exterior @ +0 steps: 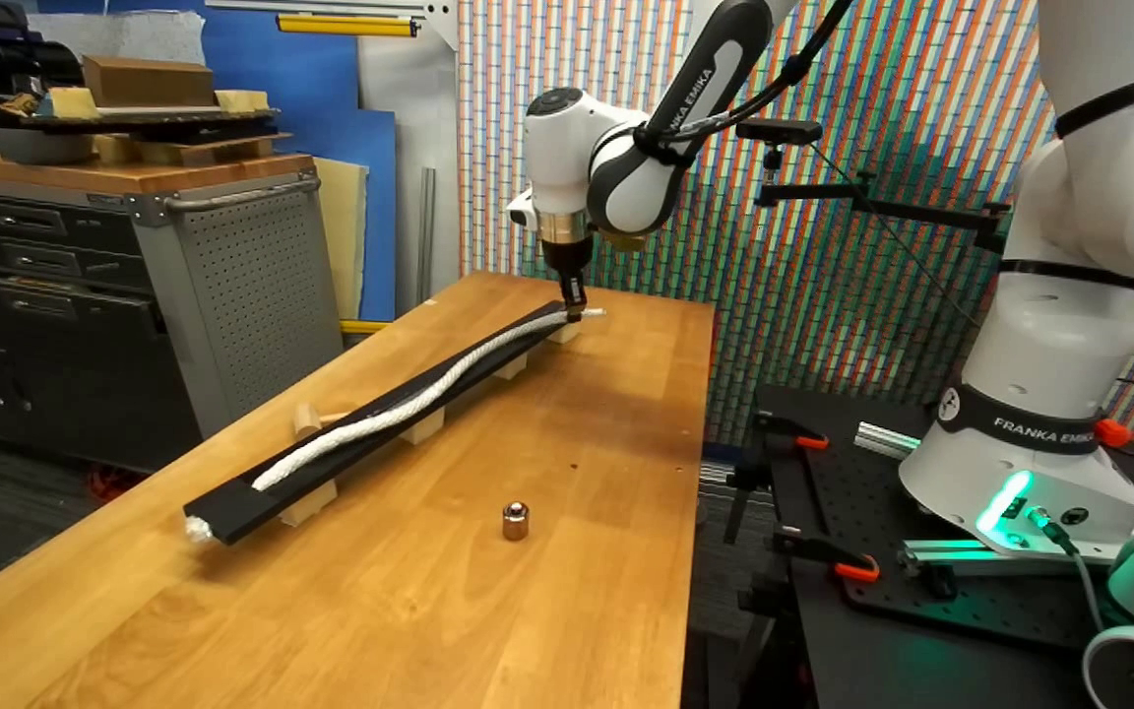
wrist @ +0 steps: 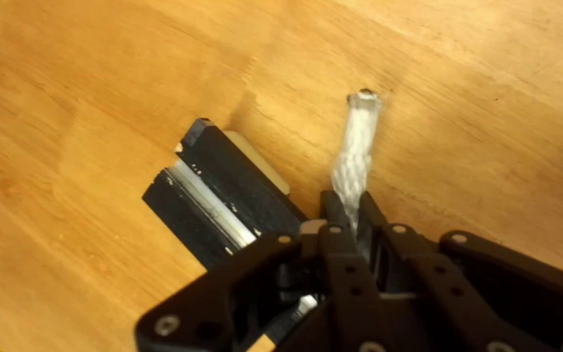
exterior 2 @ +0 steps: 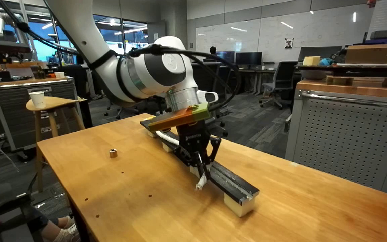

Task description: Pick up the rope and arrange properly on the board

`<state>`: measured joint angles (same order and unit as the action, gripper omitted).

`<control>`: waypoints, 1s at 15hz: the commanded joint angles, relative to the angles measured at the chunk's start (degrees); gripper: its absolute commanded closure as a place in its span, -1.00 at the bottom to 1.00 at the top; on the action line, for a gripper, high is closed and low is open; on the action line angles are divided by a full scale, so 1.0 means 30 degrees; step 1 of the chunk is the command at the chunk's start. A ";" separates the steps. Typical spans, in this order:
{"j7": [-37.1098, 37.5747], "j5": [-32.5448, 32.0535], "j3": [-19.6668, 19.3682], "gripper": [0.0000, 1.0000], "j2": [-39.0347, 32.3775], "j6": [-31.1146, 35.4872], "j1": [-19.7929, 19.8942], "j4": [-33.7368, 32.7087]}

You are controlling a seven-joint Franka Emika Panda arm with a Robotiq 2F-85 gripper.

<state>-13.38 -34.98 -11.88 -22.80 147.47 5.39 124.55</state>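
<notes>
Two fingers (wrist: pixel 331 208) of the gripper (wrist: pixel 351 208) clasp the rope (exterior: pixel 432 392) just short of one end, which pokes out beside the board (exterior: pixel 240 507) over the table (wrist: pixel 457 146); most of its length bends along the board's top. The step in hand is probably lining up this stretch, so the next move likely calls for swinging the end over the groove (wrist: pixel 214 203), drawing out the slack and lowering it in before release.

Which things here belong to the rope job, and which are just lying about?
Job:
long white fibre rope, pinched near one end
long black grooved board
black two-fingered gripper

Lying about:
small coppery metal cylinder on the wooden table
white tapered cup on the wooden stool
</notes>
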 commanded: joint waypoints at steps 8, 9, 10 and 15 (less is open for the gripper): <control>-0.0235 -0.3110 -0.0258 0.94 -0.0973 -0.0142 -0.0253 -0.1672; -0.0243 -0.3441 -0.0218 0.94 -0.0913 -0.0170 -0.0169 -0.1816; -0.0286 -0.3586 -0.0138 0.94 -0.0857 -0.0228 -0.0063 -0.1953; -0.0532 -0.2952 0.0394 0.78 -0.0828 -0.0438 0.0264 -0.1749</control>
<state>-15.15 -43.46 -11.54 -25.37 146.47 5.38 119.41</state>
